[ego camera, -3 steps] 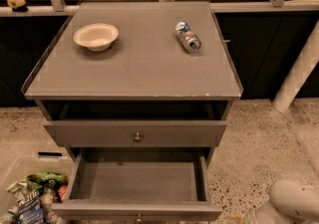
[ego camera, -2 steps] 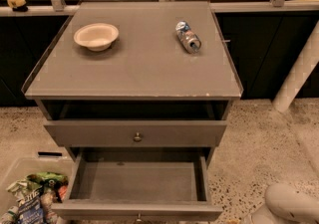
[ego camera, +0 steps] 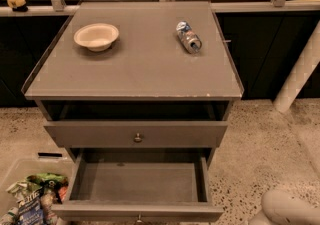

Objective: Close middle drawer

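The middle drawer [ego camera: 137, 183] is pulled far out of the grey-brown cabinet, below the taller top drawer front [ego camera: 136, 133] with its brass knob [ego camera: 138, 138]. Its shallow box is empty. Its flat front [ego camera: 100, 212] lies at the bottom edge of the view, and its small knob [ego camera: 139, 217] just shows there. The lowest drawer is hidden beneath it. My gripper is out of view. Only a white rounded part of my arm [ego camera: 286, 209] shows in the bottom right corner, to the right of the open drawer and apart from it.
On the cabinet top [ego camera: 140, 69] sit a pale paper bowl [ego camera: 96, 36] and a can [ego camera: 188, 37] lying on its side. A clear bin of snack bags [ego camera: 32, 199] stands on the speckled floor at bottom left. A white post [ego camera: 300, 71] leans at the right.
The white arm part at bottom right has shifted slightly left and down. The drawers and the things on top have not moved.
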Robot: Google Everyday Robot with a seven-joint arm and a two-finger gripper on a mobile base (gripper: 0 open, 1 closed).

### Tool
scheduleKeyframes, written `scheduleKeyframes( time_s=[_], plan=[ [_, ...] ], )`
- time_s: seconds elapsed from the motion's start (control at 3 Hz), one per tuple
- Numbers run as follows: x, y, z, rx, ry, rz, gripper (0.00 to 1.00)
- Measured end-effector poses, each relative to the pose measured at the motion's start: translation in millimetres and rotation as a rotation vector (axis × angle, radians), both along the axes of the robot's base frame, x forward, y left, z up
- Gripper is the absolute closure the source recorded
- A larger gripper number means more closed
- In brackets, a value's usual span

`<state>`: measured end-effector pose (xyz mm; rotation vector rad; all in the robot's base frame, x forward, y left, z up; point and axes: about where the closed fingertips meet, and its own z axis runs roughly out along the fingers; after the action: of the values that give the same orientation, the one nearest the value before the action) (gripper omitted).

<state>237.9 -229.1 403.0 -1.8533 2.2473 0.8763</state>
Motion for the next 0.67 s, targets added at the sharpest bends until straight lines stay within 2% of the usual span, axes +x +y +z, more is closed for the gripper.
scheduleKeyframes(
  time_s=[0.33,0.67],
  plan=[
    [-8.8,25.9,-21.4,0.063,0.008,0.074,0.0],
    [-11.0,42.3,-27.8,0.104,-0.032,0.119,0.0]
  ],
)
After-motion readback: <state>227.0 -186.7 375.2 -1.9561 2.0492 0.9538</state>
